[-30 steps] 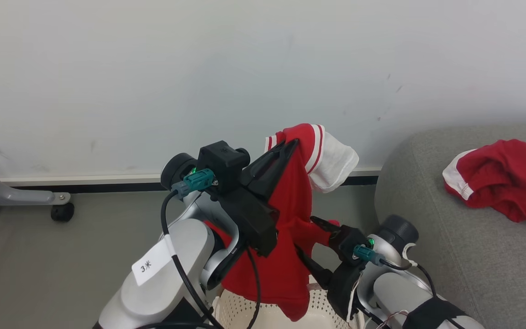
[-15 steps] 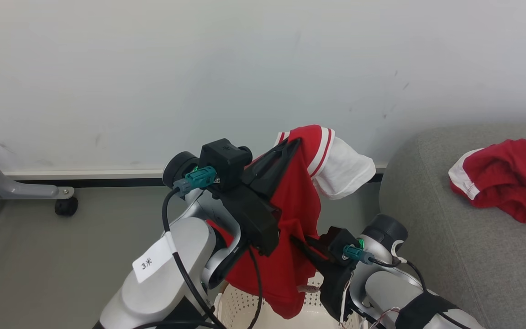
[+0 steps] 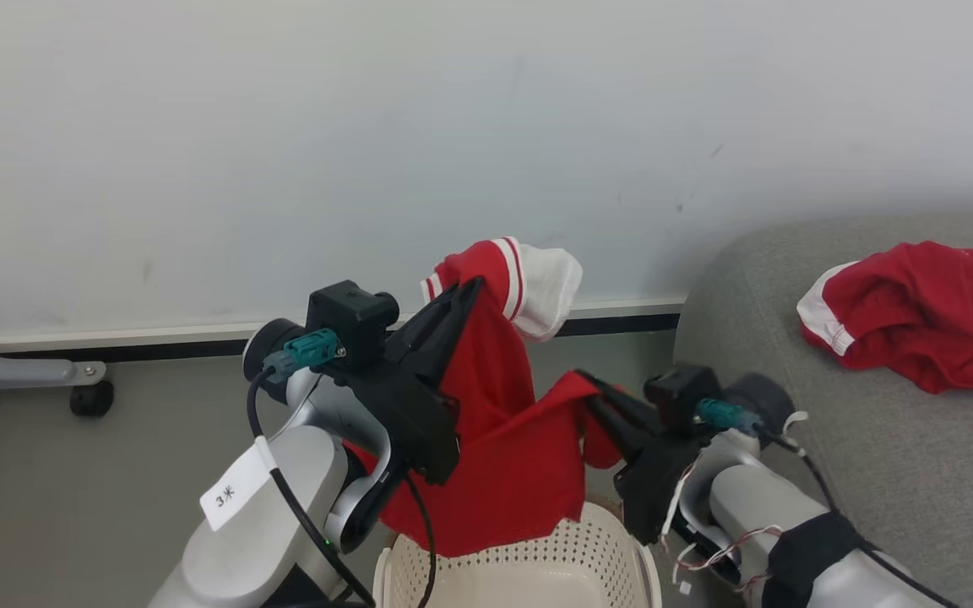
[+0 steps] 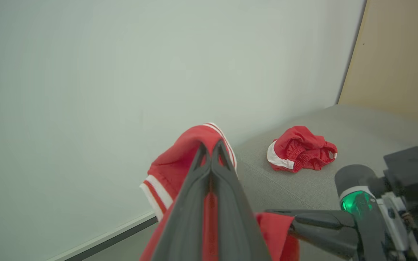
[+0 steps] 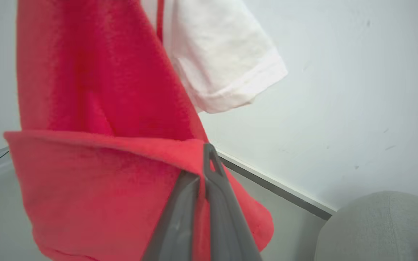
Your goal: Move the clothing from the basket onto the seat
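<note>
A red garment (image 3: 499, 456) with white stripes and a white sleeve hangs in the air above the cream basket (image 3: 529, 574). My left gripper (image 3: 474, 285) is shut on its upper edge near the striped cuff (image 4: 165, 188). My right gripper (image 3: 581, 377) is shut on a lower fold of the same garment (image 5: 103, 170), to the right of and below the left one. A second red garment (image 3: 909, 321) lies crumpled on the grey seat (image 3: 858, 473), also seen as a red bundle (image 4: 299, 148) in the left wrist view.
A white wall with a dark skirting strip (image 3: 622, 323) runs behind. A grey metal leg with a black caster (image 3: 89, 397) stands on the floor at the left. The seat's rounded edge (image 3: 698, 338) is behind my right arm.
My right gripper has shut on a lower fold of the hanging garment and lifted it up and out to the right. The head camera has shifted, showing more of the basket.
</note>
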Controlling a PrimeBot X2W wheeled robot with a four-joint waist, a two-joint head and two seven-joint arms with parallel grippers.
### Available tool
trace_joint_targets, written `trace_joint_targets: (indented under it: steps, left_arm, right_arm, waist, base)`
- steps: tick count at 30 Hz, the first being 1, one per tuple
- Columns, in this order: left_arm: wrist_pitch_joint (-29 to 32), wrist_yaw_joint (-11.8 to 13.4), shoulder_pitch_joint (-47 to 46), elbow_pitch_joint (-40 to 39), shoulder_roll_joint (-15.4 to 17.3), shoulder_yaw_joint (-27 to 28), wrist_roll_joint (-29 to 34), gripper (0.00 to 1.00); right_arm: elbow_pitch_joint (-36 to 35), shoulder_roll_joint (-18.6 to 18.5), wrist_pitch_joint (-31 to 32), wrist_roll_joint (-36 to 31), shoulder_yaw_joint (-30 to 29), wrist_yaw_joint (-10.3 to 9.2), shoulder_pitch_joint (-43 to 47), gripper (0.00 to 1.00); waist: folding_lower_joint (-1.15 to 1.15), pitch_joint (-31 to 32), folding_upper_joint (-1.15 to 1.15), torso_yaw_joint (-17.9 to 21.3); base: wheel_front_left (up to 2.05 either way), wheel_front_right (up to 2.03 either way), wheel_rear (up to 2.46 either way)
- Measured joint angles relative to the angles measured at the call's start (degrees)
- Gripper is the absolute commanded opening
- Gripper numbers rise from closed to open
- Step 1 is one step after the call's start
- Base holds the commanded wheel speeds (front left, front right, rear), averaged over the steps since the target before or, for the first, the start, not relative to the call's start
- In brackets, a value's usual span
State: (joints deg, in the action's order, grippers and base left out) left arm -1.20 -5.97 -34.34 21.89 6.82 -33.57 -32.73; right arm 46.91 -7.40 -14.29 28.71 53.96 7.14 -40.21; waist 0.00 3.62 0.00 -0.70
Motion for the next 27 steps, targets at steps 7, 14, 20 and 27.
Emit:
trace_joint_targets:
  steps: [7,14,20,27]
  left_arm:
    - [-1.0,0.4,2.4,0.7,0.4,0.6,-0.6,1.0]
    - [-2.5,0.4,6.0,0.9,0.4,-0.1,-1.6,1.0]
    - [-3.5,0.3,9.0,0.0,0.4,-2.0,-1.5,1.0]
    - [-5.1,-0.1,12.3,-1.9,0.1,-3.9,-1.3,1.0]
  right_arm:
    - [-1.1,-3.1,0.0,3.1,-5.6,0.0,-0.5,0.0]
    - [-2.8,-6.7,0.0,4.1,-11.0,-0.02,-0.8,0.0]
    - [-5.8,-9.7,0.0,4.1,-13.2,-1.1,-0.4,0.0]
    - [-9.8,-12.9,0.0,3.2,-14.1,-2.35,1.5,0.0]
  waist:
    - [0.0,0.3,0.0,2.0]
    - [0.0,1.0,0.0,4.5]
    - [0.0,1.6,0.0,6.3]
    - [0.0,2.4,0.0,8.8]
  base:
    - [0.0,0.0,0.0]
    - [0.0,0.0,0.0]
    - [0.0,0.0,0.0]
    - [0.0,0.0,0.0]
